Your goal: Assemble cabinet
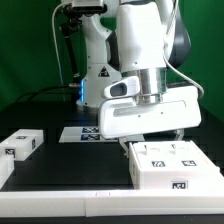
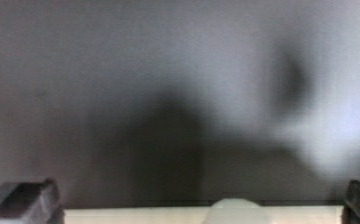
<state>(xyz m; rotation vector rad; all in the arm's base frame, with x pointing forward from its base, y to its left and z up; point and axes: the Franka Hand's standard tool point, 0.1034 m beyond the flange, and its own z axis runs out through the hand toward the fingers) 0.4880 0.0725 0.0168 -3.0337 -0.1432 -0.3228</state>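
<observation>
Exterior view: cabinet (image 1: 175, 165) on tabletop (image 1: 60, 165), exterior view's right. Gripper (image 1: 153, 140) just above its rear edge, jaws spread, empty. Drawer block (image 1: 20, 144) lies well apart, unfitted.
Wrist view: blurred; fingers (image 2: 20, 200) wide apart.
Judged early; fitting remains.

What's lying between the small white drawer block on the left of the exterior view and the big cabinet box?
Only bare black table, seen in the exterior view, separates the drawer block from the cabinet box.
</observation>
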